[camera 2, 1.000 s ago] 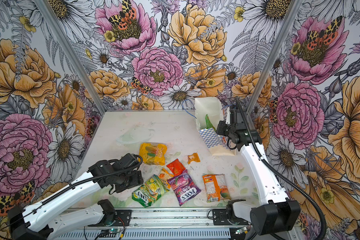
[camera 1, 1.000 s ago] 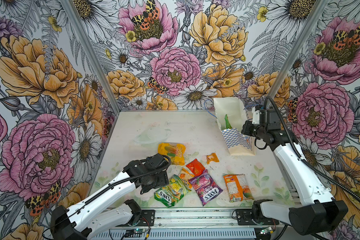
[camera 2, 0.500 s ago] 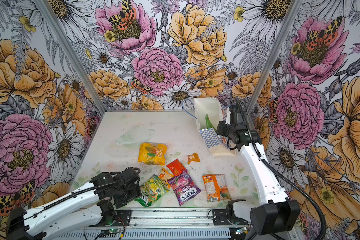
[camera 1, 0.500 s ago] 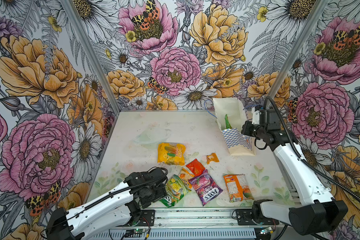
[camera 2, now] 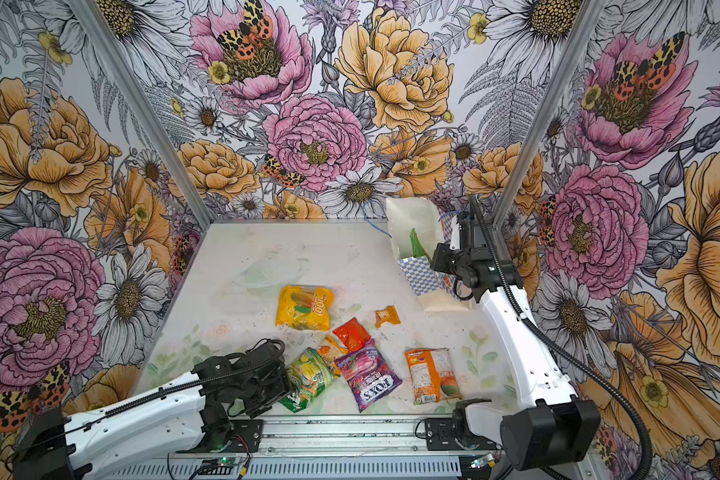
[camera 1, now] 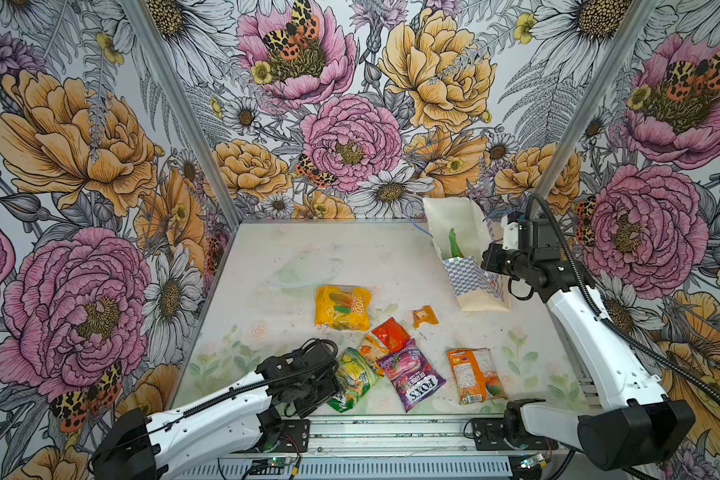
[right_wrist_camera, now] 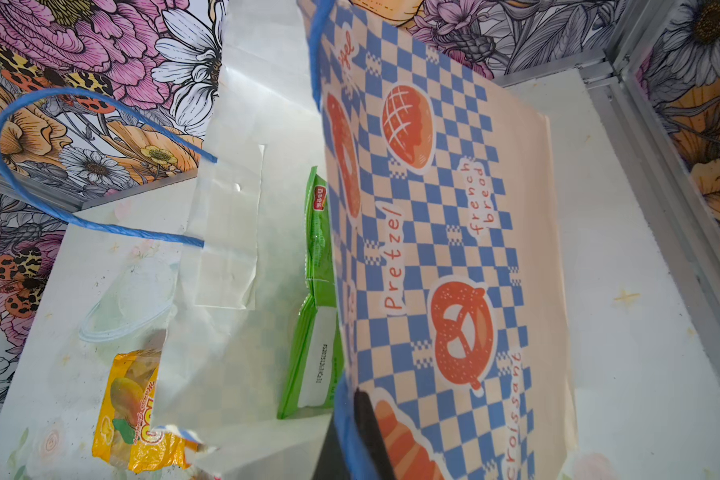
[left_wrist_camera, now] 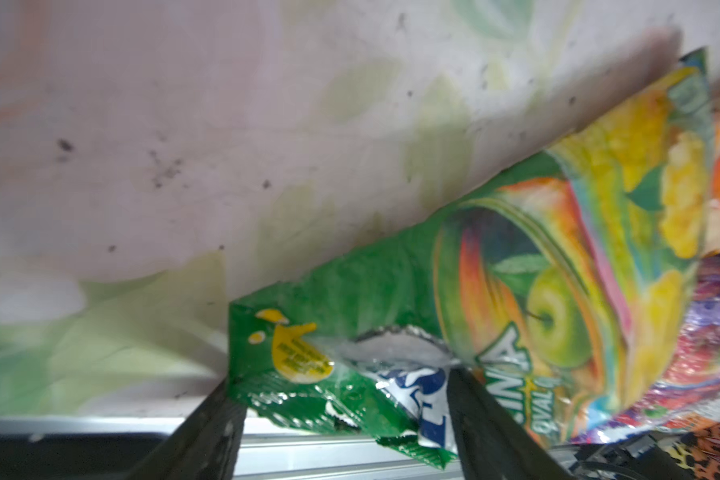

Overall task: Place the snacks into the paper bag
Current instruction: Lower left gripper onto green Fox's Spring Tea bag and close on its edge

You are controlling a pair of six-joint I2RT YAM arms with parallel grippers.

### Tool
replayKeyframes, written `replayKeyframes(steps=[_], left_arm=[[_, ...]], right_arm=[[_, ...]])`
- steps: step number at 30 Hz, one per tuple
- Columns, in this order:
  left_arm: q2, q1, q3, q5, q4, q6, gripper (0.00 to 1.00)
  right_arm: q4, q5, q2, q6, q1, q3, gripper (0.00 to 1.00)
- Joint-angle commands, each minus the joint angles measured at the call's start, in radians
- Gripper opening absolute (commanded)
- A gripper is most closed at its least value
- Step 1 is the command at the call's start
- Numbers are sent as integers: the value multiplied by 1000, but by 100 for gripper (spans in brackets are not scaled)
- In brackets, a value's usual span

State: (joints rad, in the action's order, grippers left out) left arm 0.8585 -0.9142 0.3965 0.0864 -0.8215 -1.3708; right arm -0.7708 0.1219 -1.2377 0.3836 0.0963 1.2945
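1. My left gripper (left_wrist_camera: pixel 339 376) stands wide. The left wrist view shows one dark finger at each side of the crumpled end of the green fruit packet (left_wrist_camera: pixel 516 270). I cannot tell whether the fingers press it.
2. In both top views my own wrist hides those fingers. There I still see where the green fruit packet (camera 1: pixel 352 380) lies: flat at the front edge of the table (camera 1: pixel 287 249), touching the purple FOX'S packet (camera 1: pixel 410 374).
3. My right gripper (right_wrist_camera: pixel 348 440) is closed on the paper bag (right_wrist_camera: pixel 454 208), pinching its checkered wall at the blue-edged rim. The right wrist view shows one dark finger on the printed outside.
4. The top views place the paper bag (camera 2: pixel 425 278) on its cream base at the table's far right, mouth open, well apart from the loose snacks.
5. One green packet in the bag (right_wrist_camera: pixel 316 291) stands on edge against the checkered wall. The right wrist view shows its whole length; the top views show only its tip.
6. The yellow packet (camera 1: pixel 341 307) lies mid-table and also appears in the right wrist view, beyond the bag. The red packet (camera 1: pixel 391 334) and small orange packet (camera 1: pixel 425 318) show in the top views alone.
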Motion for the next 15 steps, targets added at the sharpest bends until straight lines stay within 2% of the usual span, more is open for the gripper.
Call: replayKeyframes(steps=[1,9,15], left_arm=[[36,4,-40,-34,174,-12,66],[121,66,5,-70,197,92,34],[101,108,8,-102,195,126,21]], right_arm=[[18,13,26,-6,-7,-5,0],[16,20,34,-4,-7,-9,0],[17,24,44,-1,-8,-14,0]])
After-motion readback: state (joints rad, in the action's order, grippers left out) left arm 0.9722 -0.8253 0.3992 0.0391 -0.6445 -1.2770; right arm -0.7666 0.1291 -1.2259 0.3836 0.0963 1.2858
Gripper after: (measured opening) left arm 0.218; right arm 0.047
